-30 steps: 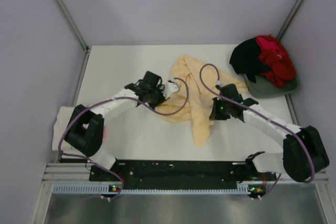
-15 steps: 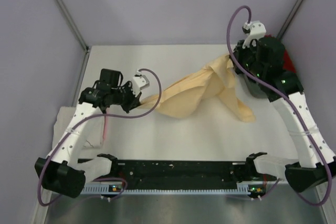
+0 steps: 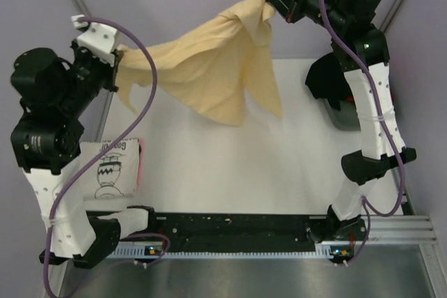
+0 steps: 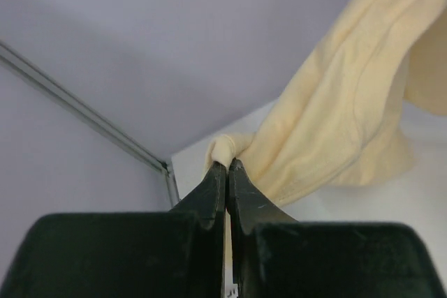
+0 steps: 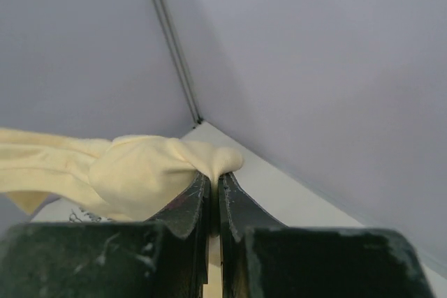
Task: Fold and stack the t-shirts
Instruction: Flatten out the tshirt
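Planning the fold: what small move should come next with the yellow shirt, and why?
Probably lower both arms together, held apart, to lay the shirt flat on the table. The left gripper and right gripper each pinch a bunched edge, and the shirt hangs stretched between them in the air, not yet spread for folding.

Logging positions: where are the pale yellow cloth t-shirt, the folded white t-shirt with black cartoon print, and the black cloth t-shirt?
Pale yellow cloth t-shirt point(image 3: 209, 68), top external view, middle of hanging cloth.
White t-shirt with black cartoon print point(image 3: 105, 169), top external view, the print.
Black cloth t-shirt point(image 3: 323, 83), top external view, bunched part.
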Robot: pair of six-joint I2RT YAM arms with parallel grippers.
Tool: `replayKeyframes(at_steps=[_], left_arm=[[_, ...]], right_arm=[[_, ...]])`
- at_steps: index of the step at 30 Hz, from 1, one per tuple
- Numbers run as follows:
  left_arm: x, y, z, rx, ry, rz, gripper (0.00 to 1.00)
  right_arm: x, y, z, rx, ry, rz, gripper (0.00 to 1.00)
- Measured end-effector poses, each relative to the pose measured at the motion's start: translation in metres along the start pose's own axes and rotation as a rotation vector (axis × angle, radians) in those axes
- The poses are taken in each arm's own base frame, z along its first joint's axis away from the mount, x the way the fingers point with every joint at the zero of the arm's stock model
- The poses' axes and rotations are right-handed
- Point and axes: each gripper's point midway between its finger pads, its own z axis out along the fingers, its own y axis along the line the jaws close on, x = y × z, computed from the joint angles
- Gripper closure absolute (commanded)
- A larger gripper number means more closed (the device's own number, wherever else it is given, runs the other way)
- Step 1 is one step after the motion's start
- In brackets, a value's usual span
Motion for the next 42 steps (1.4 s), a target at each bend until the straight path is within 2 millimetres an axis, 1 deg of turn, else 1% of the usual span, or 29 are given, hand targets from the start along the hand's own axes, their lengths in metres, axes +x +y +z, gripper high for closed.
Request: replayKeyframes(at_steps=[2, 3, 5, 6, 7, 9, 12, 15, 16, 17, 19, 21, 22, 23, 24, 26, 27, 29, 31, 32, 33, 34, 35, 36, 37, 38, 39, 41, 42], left_arm=[[-0.032, 0.015, -0.016, -0.069, -0.084, 0.004, 1.00], [-0.040, 0.017, -0.022, -0.078, -0.109, 0.004, 1.00], [-0.047, 0.010, -0.031, -0.050, -0.143, 0.009, 1.00], [-0.046, 0.003, -0.031, -0.016, -0.146, 0.012, 1.00], [-0.040, -0.009, -0.029, 0.044, -0.143, 0.012, 1.00], [-0.015, -0.047, -0.018, 0.231, -0.110, -0.001, 1.00], [0.037, -0.112, 0.003, 0.531, -0.004, -0.058, 1.00], [0.092, -0.192, 0.016, 0.847, 0.142, -0.075, 1.00], [0.105, -0.212, 0.016, 0.918, 0.180, -0.071, 0.96], [0.121, -0.238, 0.015, 1.004, 0.227, -0.059, 0.89], [0.143, -0.280, 0.007, 1.136, 0.288, -0.011, 0.71], [0.162, -0.324, -0.011, 1.270, 0.322, 0.075, 0.46], [0.167, -0.343, -0.023, 1.337, 0.326, 0.122, 0.41], [0.170, -0.359, -0.034, 1.395, 0.324, 0.166, 0.36], [0.171, -0.370, -0.042, 1.437, 0.315, 0.201, 0.34], [0.172, -0.389, -0.052, 1.492, 0.298, 0.265, 0.32], [0.173, -0.391, -0.050, 1.481, 0.307, 0.283, 0.30], [0.174, -0.387, -0.033, 1.414, 0.319, 0.308, 0.27], [0.177, -0.370, -0.005, 1.297, 0.329, 0.312, 0.26], [0.179, -0.357, 0.010, 1.239, 0.340, 0.297, 0.25], [0.184, -0.338, 0.029, 1.167, 0.356, 0.275, 0.25], [0.190, -0.319, 0.046, 1.093, 0.373, 0.258, 0.24], [0.199, -0.292, 0.067, 0.997, 0.391, 0.246, 0.24], [0.208, -0.271, 0.081, 0.924, 0.406, 0.247, 0.23], [0.221, -0.244, 0.097, 0.837, 0.421, 0.261, 0.21], [0.241, -0.215, 0.108, 0.749, 0.452, 0.285, 0.19], [0.261, -0.194, 0.113, 0.694, 0.489, 0.307, 0.18], [0.299, -0.160, 0.116, 0.631, 0.564, 0.353, 0.17], [0.314, -0.147, 0.117, 0.611, 0.596, 0.373, 0.17]], right_arm=[[-0.014, 0.015, -0.001, -0.062, -0.048, 0.003, 1.00], [-0.019, 0.018, -0.002, -0.080, -0.067, -0.001, 1.00], [-0.013, 0.022, -0.003, -0.101, -0.069, -0.003, 1.00], [-0.005, 0.021, -0.003, -0.105, -0.055, 0.002, 1.00], [0.003, 0.019, -0.002, -0.107, -0.039, 0.006, 1.00], [0.030, 0.010, 0.002, -0.101, 0.015, 0.024, 1.00], [0.080, -0.017, 0.010, -0.060, 0.115, 0.067, 1.00], [0.139, -0.056, 0.014, 0.012, 0.229, 0.108, 1.00], [0.154, -0.066, 0.015, 0.031, 0.258, 0.115, 1.00], [0.171, -0.078, 0.015, 0.055, 0.290, 0.123, 1.00], [0.210, -0.102, 0.014, 0.113, 0.368, 0.146, 1.00], [0.248, -0.127, 0.007, 0.179, 0.446, 0.175, 1.00], [0.264, -0.139, 0.004, 0.215, 0.480, 0.189, 1.00], [0.279, -0.155, -0.001, 0.259, 0.513, 0.199, 0.92], [0.289, -0.166, -0.005, 0.294, 0.534, 0.207, 0.79], [0.307, -0.194, -0.014, 0.382, 0.569, 0.216, 0.47], [0.315, -0.209, -0.020, 0.433, 0.593, 0.216, 0.39], [0.323, -0.237, -0.024, 0.522, 0.628, 0.212, 0.36], [0.325, -0.264, -0.024, 0.594, 0.643, 0.205, 0.36], [0.323, -0.276, -0.024, 0.632, 0.650, 0.204, 0.36], [0.323, -0.284, -0.026, 0.662, 0.660, 0.205, 0.36], [0.323, -0.288, -0.030, 0.683, 0.671, 0.205, 0.36], [0.325, -0.289, -0.035, 0.701, 0.687, 0.211, 0.36], [0.327, -0.288, -0.043, 0.719, 0.708, 0.223, 0.36], [0.329, -0.284, -0.053, 0.736, 0.727, 0.235, 0.36], [0.334, -0.276, -0.064, 0.746, 0.750, 0.249, 0.36], [0.340, -0.264, -0.077, 0.752, 0.784, 0.266, 0.36], [0.354, -0.228, -0.108, 0.754, 0.855, 0.292, 0.36], [0.360, -0.205, -0.122, 0.745, 0.888, 0.293, 0.36]])
